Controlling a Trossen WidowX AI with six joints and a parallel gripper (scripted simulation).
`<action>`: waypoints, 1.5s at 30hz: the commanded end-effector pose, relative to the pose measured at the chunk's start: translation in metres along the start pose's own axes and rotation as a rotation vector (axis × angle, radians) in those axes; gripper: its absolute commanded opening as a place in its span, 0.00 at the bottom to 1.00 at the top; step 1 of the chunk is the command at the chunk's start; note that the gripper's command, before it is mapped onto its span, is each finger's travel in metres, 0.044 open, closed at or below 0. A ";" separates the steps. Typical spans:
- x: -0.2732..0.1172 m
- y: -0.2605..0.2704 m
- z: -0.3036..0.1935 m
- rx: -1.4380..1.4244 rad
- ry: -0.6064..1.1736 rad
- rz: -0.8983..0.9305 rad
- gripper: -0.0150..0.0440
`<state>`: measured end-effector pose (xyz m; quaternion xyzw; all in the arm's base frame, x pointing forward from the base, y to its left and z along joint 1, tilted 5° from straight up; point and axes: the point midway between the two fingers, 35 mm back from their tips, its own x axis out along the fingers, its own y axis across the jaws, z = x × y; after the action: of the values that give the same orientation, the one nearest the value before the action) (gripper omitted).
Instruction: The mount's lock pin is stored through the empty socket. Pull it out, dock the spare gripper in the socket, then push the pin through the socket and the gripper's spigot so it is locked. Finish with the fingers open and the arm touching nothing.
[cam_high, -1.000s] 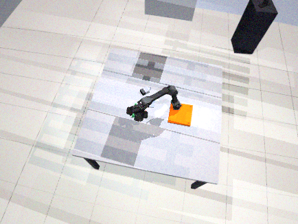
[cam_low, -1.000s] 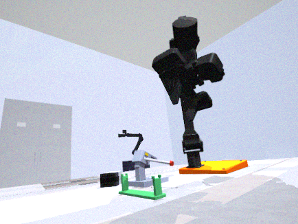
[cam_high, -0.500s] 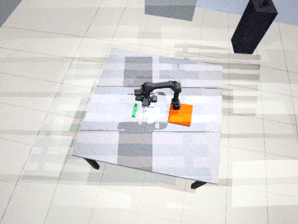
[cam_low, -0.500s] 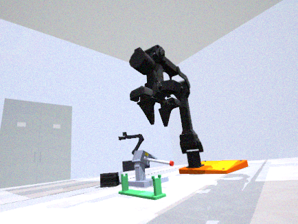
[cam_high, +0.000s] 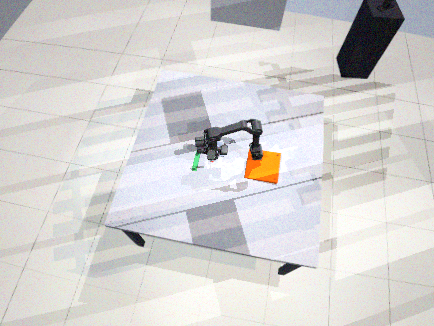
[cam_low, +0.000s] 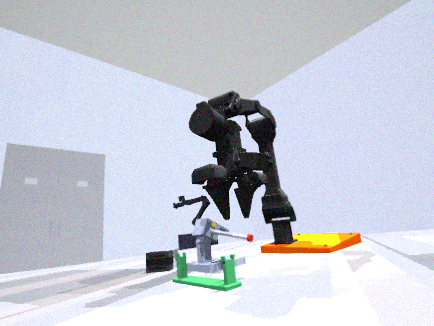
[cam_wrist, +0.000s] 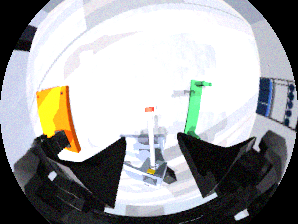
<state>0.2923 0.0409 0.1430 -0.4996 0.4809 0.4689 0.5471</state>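
The grey mount (cam_low: 204, 249) (cam_wrist: 142, 176) stands upright on its base. The white lock pin (cam_low: 231, 234) (cam_wrist: 152, 137) is through the socket at its head, and its long shaft and red end stick out. My gripper (cam_low: 236, 218) (cam_wrist: 152, 137) is open, its fingers pointing down above the pin. In the wrist view the shaft shows between the fingertips, but nothing is held. A dark block (cam_low: 160, 261) lies behind the mount; whether it is the spare gripper I cannot tell.
A green two-post rack (cam_high: 195, 161) (cam_low: 207, 283) (cam_wrist: 194, 107) stands beside the mount, on the camera side in the exterior view. The arm's orange base plate (cam_high: 265, 170) (cam_low: 325, 242) (cam_wrist: 55, 112) is on the other side. A thin black arm-like shape (cam_low: 192, 202) shows behind the mount.
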 end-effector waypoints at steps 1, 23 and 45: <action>0.004 0.000 0.001 -0.001 -0.008 -0.008 0.76; 0.040 -0.001 0.003 -0.001 -0.008 -0.008 0.76; 0.061 0.001 0.004 -0.001 -0.008 -0.007 0.76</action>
<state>0.2996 0.0458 0.0845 -0.5036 0.4747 0.4674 0.5500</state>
